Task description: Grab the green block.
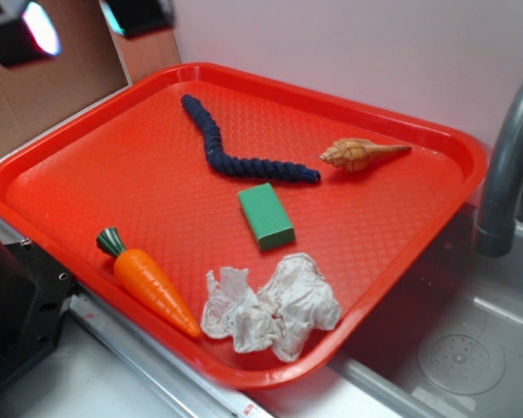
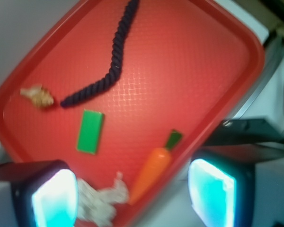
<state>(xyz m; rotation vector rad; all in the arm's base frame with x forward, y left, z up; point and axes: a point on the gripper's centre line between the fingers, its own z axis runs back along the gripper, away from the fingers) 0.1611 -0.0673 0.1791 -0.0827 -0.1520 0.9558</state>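
A red tray (image 1: 436,139) carries the green block (image 1: 266,216) mid-tray, long axis toward the sink-side rim; the gripper (image 2: 132,196) hovers released, high above, block off toward its left finger.

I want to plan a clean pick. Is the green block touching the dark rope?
Apart. The exterior view shows a strip of bare red tray between the green block and the dark rope; the wrist view shows that gap too.
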